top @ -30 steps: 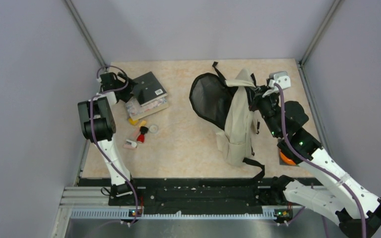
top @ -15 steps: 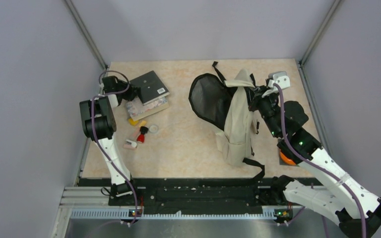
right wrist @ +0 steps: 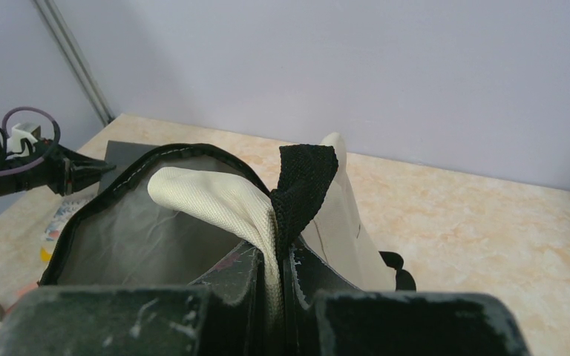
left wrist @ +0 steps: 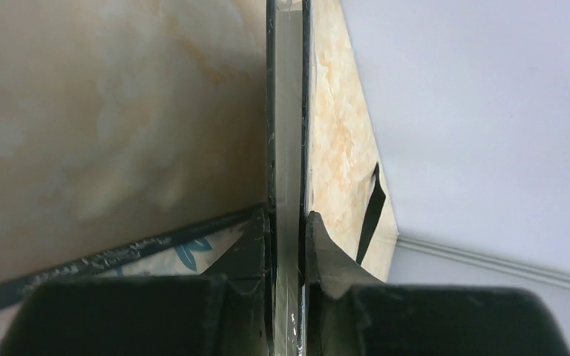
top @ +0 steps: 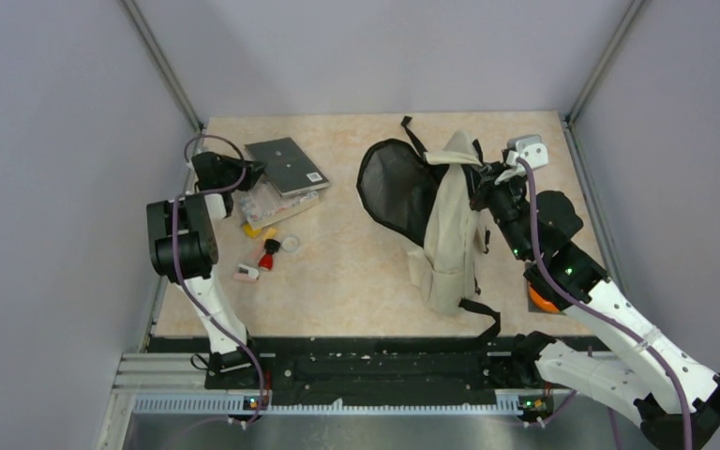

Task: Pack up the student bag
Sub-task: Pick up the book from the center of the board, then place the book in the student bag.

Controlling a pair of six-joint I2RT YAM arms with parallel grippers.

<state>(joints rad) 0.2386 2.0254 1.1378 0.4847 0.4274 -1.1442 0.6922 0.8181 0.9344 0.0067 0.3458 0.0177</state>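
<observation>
The student bag (top: 450, 234), a cream backpack with black straps, lies at the right middle of the table with its dark mouth (top: 396, 192) held open toward the left. My right gripper (top: 484, 184) is shut on the bag's rim. In the right wrist view it (right wrist: 282, 276) pinches cream fabric (right wrist: 215, 196) and a black webbing loop (right wrist: 304, 182). My left gripper (top: 247, 174) is shut on the near edge of a black notebook (top: 289, 165) at the far left. The left wrist view shows that notebook (left wrist: 286, 111) edge-on between the two fingers (left wrist: 249, 245).
A patterned flat book (top: 272, 200) lies under the notebook. In front of it are a yellow piece (top: 253, 228), a red and black piece (top: 268, 253), a small white ring (top: 291, 244) and a pink eraser (top: 246, 274). Something orange (top: 541, 301) sits under the right arm.
My left gripper has closed on the notebook's edge, and the notebook has tilted and shifted slightly up and right off the stack. The right arm and bag have not moved.
</observation>
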